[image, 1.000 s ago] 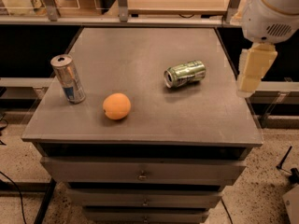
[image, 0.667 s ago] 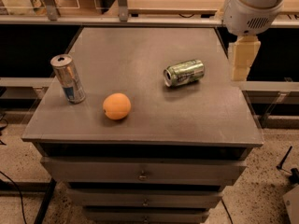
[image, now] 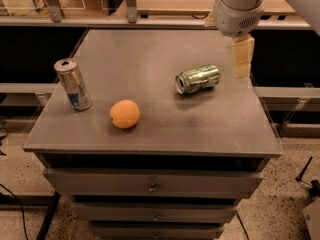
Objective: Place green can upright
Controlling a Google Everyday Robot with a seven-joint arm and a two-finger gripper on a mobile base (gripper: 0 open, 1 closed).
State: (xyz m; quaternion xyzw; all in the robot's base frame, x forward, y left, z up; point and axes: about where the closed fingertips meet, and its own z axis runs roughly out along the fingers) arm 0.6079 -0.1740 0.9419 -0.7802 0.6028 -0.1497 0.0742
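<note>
Drawer cabinet top [image: 150, 49] seen from the near side, above.

Green can [image: 198, 79]: on its side, right of centre on the top, long axis running left to right with a slight tilt, open-tab end facing left and near. Not yet upright, and nothing touching it.

Gripper [image: 241, 57]: hanging from the pale arm housing, just beside the can on its right and a little farther back, over the right part of the top. Apart from the can; no contact visible. Spread or pressed together: cannot tell from this angle (pale pads seen as one block).

Change over the last second: gripper brought in leftward from beyond the right edge of the top to a place close by the can's right end. Can, orange [image: 125, 114] and silver-and-blue can [image: 73, 84] all lying exactly as before.

Meaning for the task, as a judgement: approach phase nearly done, grasp not begun. Likely still needed: a short move left over the can, a descent, a closing across its body, then a turn to stand it on one end.

Bystanders: orange near and left of centre; slim can upright at the far left, well apart from the work.
</note>
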